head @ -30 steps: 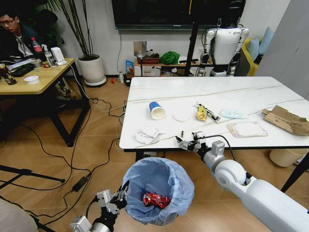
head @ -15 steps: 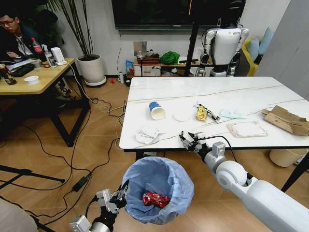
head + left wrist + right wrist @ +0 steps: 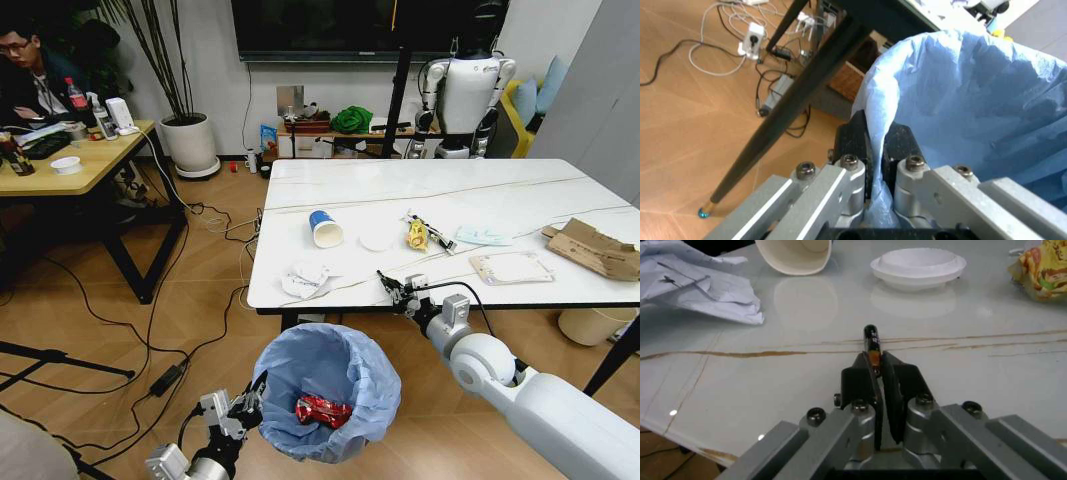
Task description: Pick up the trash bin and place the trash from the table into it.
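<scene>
Trash bin point(image 3: 325, 400) at lower centre, rim pinched by left gripper point(image 3: 875, 150) fingers; right gripper point(image 3: 879, 377) fingers closed on a small dark pen-like stick point(image 3: 871, 342) near the surface point(image 3: 500, 195) front edge—lift clear before swinging over.

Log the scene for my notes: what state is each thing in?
trash bin: upright, held off the table.
left gripper: shut on the bin's rim.
red wrapper: inside the bin.
right gripper: shut on a small dark pen-like item.
paper cup: tipped over on the table.

Left gripper point(image 3: 877, 145) clamped low, right gripper point(image 3: 880, 372) closed, arm extended
</scene>
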Robot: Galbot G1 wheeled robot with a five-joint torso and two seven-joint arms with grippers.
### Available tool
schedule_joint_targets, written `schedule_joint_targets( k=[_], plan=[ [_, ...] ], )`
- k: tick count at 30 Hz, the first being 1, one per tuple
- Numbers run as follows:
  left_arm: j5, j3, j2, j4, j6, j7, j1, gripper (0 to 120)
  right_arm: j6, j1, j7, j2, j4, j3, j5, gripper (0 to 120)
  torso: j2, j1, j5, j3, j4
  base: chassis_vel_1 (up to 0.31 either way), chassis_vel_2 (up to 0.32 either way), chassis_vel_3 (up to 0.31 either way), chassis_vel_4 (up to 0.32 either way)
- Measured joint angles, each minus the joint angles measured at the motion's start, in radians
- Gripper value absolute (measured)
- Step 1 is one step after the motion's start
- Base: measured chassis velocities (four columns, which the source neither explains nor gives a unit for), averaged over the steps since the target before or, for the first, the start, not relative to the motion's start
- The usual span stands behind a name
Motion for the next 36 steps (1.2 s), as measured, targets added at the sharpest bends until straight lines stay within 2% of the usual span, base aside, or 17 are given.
schedule_joint_targets(
  k=[3, 6, 7, 11, 16, 19, 22, 24, 30, 36],
  plan=[
    [0.007, 0.013, -0.005, 0.006, -0.001, -0.002, -0.004, 1, 0.019, -0.008, -0.029, -0.014, 0.012, 0.025, 0.002, 0, 0.0, 0.0, 0.0002, 0.0, -0.0001, 0.0, 0.0, 0.0, 0.0],
    [0.033, 0.072, -0.024, 0.033, -0.007, -0.015, -0.028, 1, 0.105, -0.047, -0.192, -0.117, 0.072, 0.114, -0.048, 0, 0.0, 0.0, -0.0004, 0.0, -0.0001, 0.0, 0.0, 0.0, 0.0],
    [0.033, 0.072, -0.024, 0.033, -0.007, -0.015, -0.028, 1, 0.105, -0.047, -0.192, -0.117, 0.072, 0.114, -0.048, 0, 0.0, 0.0, -0.0004, 0.0, -0.0001, 0.0, 0.0, 0.0, 0.0],
    [0.054, 0.152, -0.062, 0.09, -0.01, -0.018, -0.087, 1, 0.173, -0.125, -0.333, -0.248, 0.194, 0.184, -0.105, 0, 0.0, 0.0, -0.0006, 0.0, -0.0007, 0.0, 0.0, 0.0, 0.0],
    [0.079, 0.178, -0.118, 0.133, -0.018, -0.002, -0.116, 1, 0.21, -0.138, -0.417, -0.309, 0.289, 0.137, -0.117, 0, 0.0, 0.0, -0.0002, 0.0, 0.0001, 0.0, 0.0, 0.0, 0.0],
    [0.086, 0.178, -0.147, 0.148, -0.022, 0.004, -0.138, 1, 0.248, -0.171, -0.481, -0.356, 0.335, 0.104, -0.181, 0, 0.0, 0.0, -0.0003, 0.0, 0.0004, 0.0, 0.0, 0.0, 0.0],
    [0.078, 0.181, -0.149, 0.152, -0.019, 0.001, -0.158, 1, 0.263, -0.212, -0.526, -0.373, 0.343, 0.131, -0.216, 0, 0.0, 0.0, -0.0005, 0.0, -0.0004, 0.0, 0.0, 0.0, 0.0],
    [0.071, 0.189, -0.146, 0.154, -0.014, -0.001, -0.167, 1, 0.273, -0.247, -0.577, -0.39, 0.345, 0.172, -0.229, 0, 0.0, 0.0, -0.0005, 0.0, -0.0004, 0.0, 0.0, 0.0, 0.0],
    [0.073, 0.187, -0.145, 0.153, -0.013, -0.001, -0.155, 1, 0.29, -0.286, -0.612, -0.412, 0.342, 0.219, -0.256, 3, 0.0, 0.0, -0.0006, 0.0, 0.0, 0.0, 0.0, 0.0, 0.0],
    [0.079, 0.172, -0.153, 0.134, -0.013, 0.001, -0.137, 1, 0.303, -0.32, -0.623, -0.403, 0.325, 0.237, -0.285, 25, 0.0, 0.0, -0.0005, 0.0, -0.0001, 0.0, 0.0, 0.0, 0.0]
  ],
)
